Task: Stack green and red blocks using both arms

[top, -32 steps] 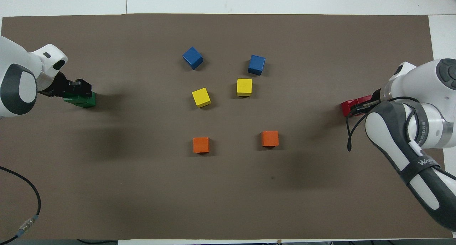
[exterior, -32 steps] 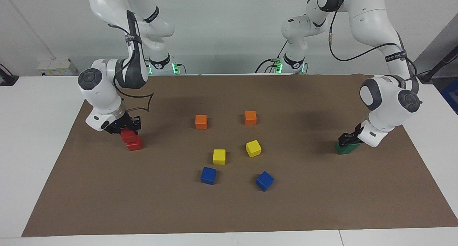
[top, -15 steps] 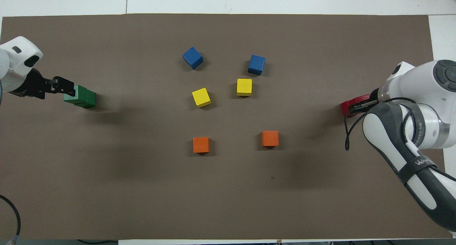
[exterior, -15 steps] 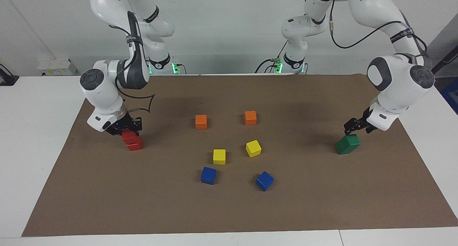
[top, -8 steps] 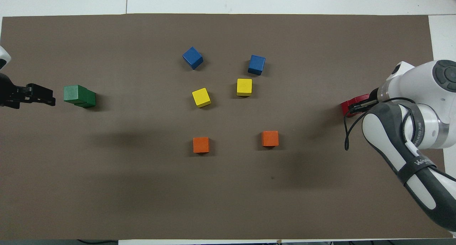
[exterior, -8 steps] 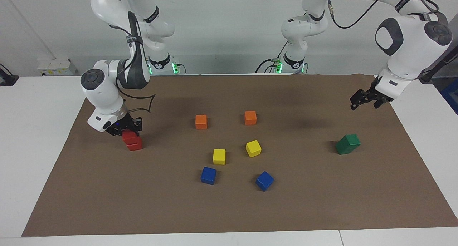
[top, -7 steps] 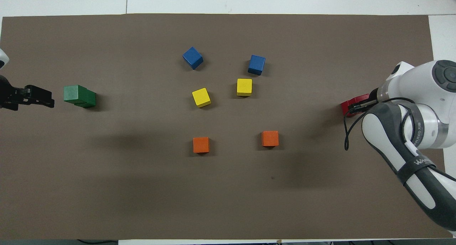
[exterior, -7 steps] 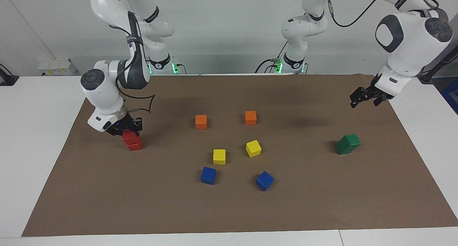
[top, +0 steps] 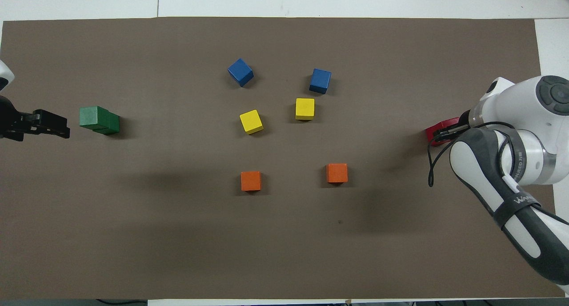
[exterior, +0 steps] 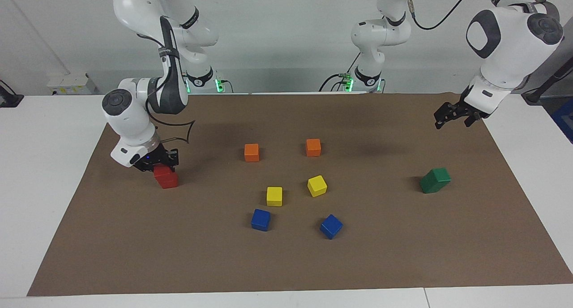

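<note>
Two red blocks stand stacked at the right arm's end of the mat, the upper red block on the lower red block. My right gripper is shut on the upper one; from overhead only a corner of red shows past the right gripper. At the left arm's end, the upper green block rests skewed on the lower green block. My left gripper hangs open and empty, high above the mat, apart from the green stack.
In the middle of the brown mat lie two orange cubes, two yellow cubes and two blue cubes. White table surrounds the mat.
My left gripper let go of the upper green block and has risen well clear of the green stack. The right gripper stays on the upper red block, which now sits straighter on the lower one.
</note>
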`<action>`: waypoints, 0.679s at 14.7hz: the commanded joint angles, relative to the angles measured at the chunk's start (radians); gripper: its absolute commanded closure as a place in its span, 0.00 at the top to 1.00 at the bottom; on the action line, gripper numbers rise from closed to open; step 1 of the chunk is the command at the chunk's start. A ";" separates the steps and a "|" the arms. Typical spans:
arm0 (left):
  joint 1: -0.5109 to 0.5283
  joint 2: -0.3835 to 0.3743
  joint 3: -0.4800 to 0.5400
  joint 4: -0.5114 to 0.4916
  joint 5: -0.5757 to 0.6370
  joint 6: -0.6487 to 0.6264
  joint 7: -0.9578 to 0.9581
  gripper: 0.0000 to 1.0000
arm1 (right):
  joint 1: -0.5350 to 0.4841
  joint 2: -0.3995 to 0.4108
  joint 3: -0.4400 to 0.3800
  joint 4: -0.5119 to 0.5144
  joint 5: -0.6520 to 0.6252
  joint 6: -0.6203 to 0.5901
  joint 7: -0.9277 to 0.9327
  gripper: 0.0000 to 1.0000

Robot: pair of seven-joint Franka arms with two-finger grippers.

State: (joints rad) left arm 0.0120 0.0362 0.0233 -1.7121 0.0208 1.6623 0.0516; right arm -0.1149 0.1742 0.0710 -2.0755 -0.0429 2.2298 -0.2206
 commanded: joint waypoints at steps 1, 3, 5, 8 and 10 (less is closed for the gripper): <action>-0.020 -0.019 -0.003 -0.007 0.007 -0.018 -0.004 1.00 | -0.008 -0.004 0.006 -0.011 -0.008 0.024 0.001 0.00; -0.020 -0.022 -0.013 0.003 0.001 -0.041 -0.015 1.00 | -0.015 -0.004 0.006 -0.012 -0.008 0.021 -0.002 0.00; -0.023 -0.006 -0.035 0.073 -0.001 -0.100 -0.054 1.00 | -0.015 -0.007 0.004 -0.015 -0.008 0.019 0.001 0.00; -0.023 0.013 -0.040 0.122 -0.004 -0.128 -0.059 1.00 | -0.020 -0.007 0.004 -0.015 -0.006 0.017 0.032 0.00; -0.029 0.004 -0.039 0.097 -0.001 -0.128 -0.058 1.00 | -0.019 -0.007 0.004 -0.015 -0.006 0.016 0.049 0.00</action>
State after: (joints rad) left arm 0.0006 0.0343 -0.0274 -1.6167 0.0201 1.5555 0.0084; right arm -0.1222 0.1746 0.0677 -2.0775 -0.0429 2.2319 -0.2005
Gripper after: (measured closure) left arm 0.000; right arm 0.449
